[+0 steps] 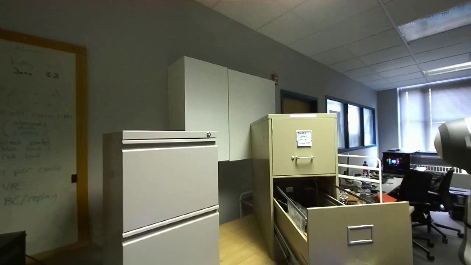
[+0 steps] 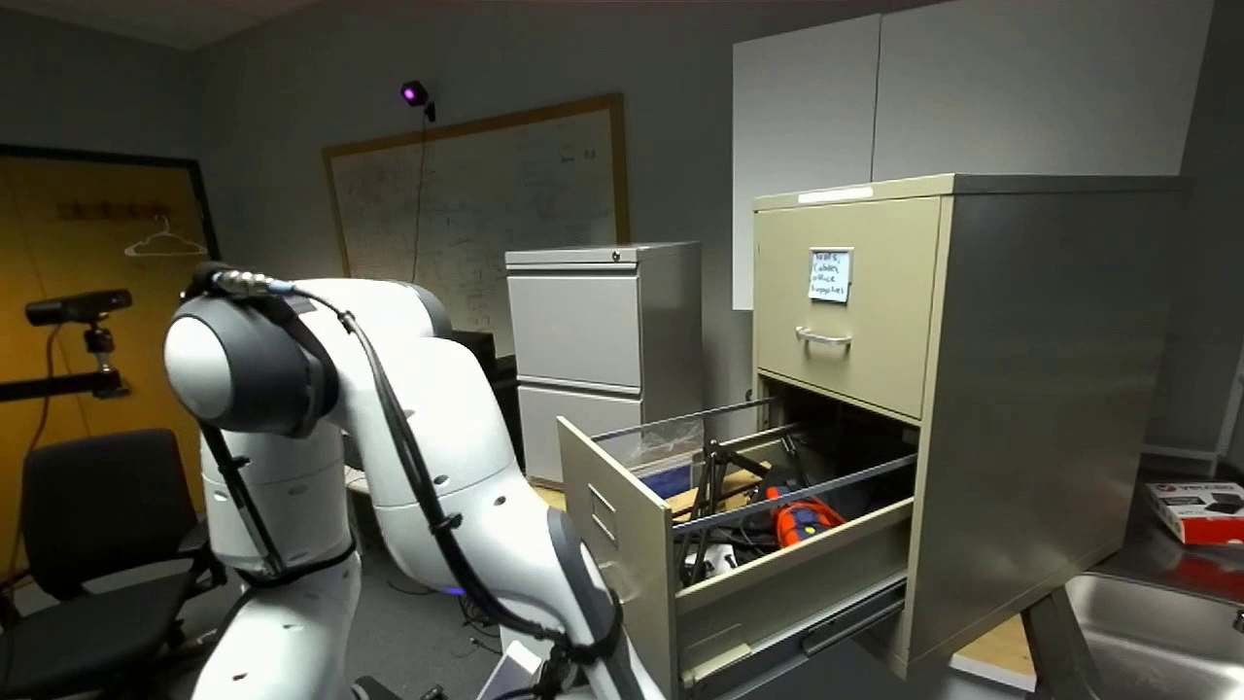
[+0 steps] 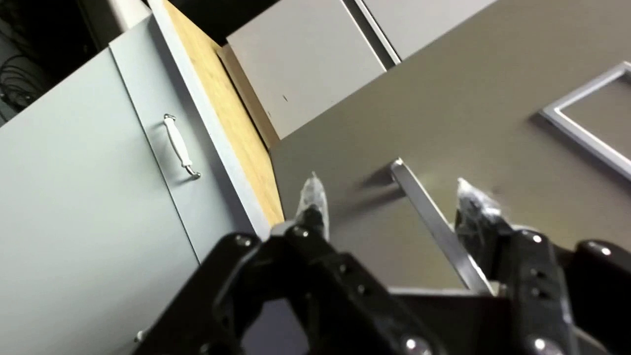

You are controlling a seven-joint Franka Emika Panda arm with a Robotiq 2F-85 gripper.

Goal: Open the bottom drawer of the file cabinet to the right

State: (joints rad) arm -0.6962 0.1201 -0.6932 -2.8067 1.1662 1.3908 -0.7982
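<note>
Whiteboard writing (image 1: 29, 129) is mostly unreadable, label holder (image 3: 586, 134) runs off the wrist view, lower front of the bottom drawer (image 1: 327, 235) is cropped in an exterior view, and can't make out the black tangle (image 2: 716, 476) toward its front edge

Beige metal bottom drawer (image 2: 797, 588), pulled out: open from above between its grey metal side rails (image 2: 797, 494); black rods (image 2: 714, 467) rise inside, obstructing.
Silver bar handle (image 3: 437, 222): between the spread fingers (image 3: 314, 197) of the black gripper (image 3: 393, 197), gap wide one side, narrow the other; contact unclear.
</note>
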